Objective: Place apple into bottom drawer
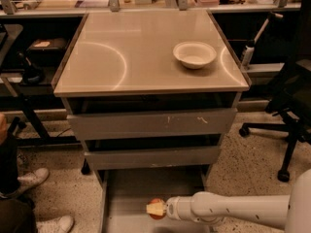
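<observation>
The bottom drawer (126,188) is pulled out under the cabinet, a wide grey tray with low side walls. My white arm reaches in from the lower right. My gripper (156,209) is low over the drawer floor, and it is shut on the red-orange apple (156,213), which shows partly behind the pale fingertips (154,208). The apple sits just above or on the drawer floor; I cannot tell which.
A shallow white bowl (194,55) stands on the cabinet top (121,52). Two grey-fronted drawers (150,125) sit above the open one. A black office chair (291,106) is at the right. A person's leg and white shoes (34,178) are at the left.
</observation>
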You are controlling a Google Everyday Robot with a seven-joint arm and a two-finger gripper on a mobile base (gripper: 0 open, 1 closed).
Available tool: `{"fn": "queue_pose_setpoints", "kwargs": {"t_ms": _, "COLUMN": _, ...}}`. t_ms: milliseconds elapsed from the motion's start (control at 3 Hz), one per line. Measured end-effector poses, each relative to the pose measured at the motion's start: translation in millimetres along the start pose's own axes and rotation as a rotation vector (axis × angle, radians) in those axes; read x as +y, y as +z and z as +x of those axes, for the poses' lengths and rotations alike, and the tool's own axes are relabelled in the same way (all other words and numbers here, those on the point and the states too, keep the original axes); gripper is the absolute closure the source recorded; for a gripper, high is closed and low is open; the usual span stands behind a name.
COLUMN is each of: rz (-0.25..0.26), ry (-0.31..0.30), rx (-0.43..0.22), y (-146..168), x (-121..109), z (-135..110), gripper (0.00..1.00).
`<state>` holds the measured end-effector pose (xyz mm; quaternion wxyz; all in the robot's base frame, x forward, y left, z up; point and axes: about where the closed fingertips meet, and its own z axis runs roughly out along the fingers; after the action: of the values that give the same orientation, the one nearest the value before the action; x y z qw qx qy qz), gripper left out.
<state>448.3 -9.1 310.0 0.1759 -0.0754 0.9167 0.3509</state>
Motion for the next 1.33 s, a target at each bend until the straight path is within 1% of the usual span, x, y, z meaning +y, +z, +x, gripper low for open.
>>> {"fn": "queue_pose_setpoints", "kwargs": {"t_ms": 333, "rz": -0.005, "ry": 0.045, "rx": 0.005, "y": 25, "x": -14, "z": 9, "gripper": 1.00}}
{"fn": "queue_pose_setpoints", "kwargs": {"t_ms": 667, "rz": -0.004, "ry": 0.090, "rx": -0.004, "y": 57, "x": -33, "z": 13, "gripper": 1.00}}
{"fn": "queue_pose_setpoints", "kwargs": {"t_ms": 1000, "rz": -0.001, "ry": 0.137, "rx": -0.004, "y": 82, "x": -49, "z": 23, "gripper": 1.00}}
{"fn": "queue_pose_setpoints", "kwargs": {"t_ms": 1333, "rz": -0.009, "ry": 0.184, "rx": 0.028, "y": 103, "x": -60, "z": 42, "gripper": 1.00}}
